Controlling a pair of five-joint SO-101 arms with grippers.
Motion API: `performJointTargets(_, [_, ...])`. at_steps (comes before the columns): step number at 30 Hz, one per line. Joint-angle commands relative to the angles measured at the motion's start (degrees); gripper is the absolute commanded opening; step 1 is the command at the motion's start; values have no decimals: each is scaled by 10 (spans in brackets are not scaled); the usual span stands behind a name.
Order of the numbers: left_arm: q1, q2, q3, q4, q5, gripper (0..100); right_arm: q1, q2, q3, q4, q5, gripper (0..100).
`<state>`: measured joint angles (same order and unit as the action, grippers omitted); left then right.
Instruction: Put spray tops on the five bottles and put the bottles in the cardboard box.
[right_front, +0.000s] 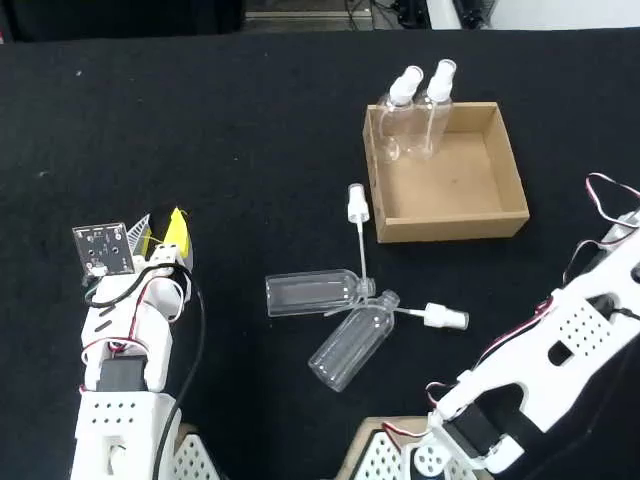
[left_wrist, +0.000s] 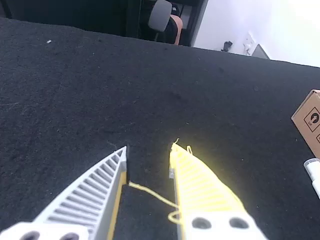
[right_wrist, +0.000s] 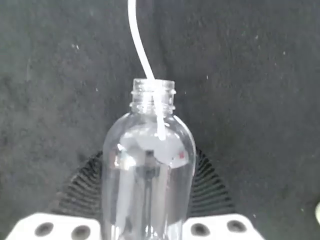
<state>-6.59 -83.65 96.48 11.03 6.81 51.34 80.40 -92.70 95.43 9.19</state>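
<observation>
Cardboard box (right_front: 455, 225) holds two topped bottles (right_front: 398, 125) (right_front: 434, 115); two open bottles (right_front: 312, 293) (right_front: 350, 347) lie outside.

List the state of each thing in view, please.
Brown cardboard box: open, holding two capped clear plastic bottles.
Two clear bottles on black table: lying down, uncapped.
Two white spray tops: loose on table.
Bottle in right hand: gripped, uncapped, white tube in neck.
Left hand: open, empty.

light: bright, even overhead | shadows: faint | glare: bottle (right_wrist: 150, 165) highlights
</observation>
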Motion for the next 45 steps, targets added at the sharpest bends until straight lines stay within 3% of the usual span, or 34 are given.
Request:
performJointTargets(1, [-3, -7, 14, -3, 4, 137, 18, -65, -29, 37, 17, 11])
performJointTargets(14, [-1, -7, 14, -3, 4, 138, 59, -103, -23, 59, 16, 10])
performJointTargets(22, [-1, -7, 14, -3, 4, 138, 61, -150, 106, 59, 51, 10])
performJointTargets(36, [-2, -7, 14, -3, 4, 138, 22, -371, 509, 33, 142, 11])
performJointTargets(45, [-2, -7, 14, -3, 4, 138, -9, -600, 916, -227, 161, 11])
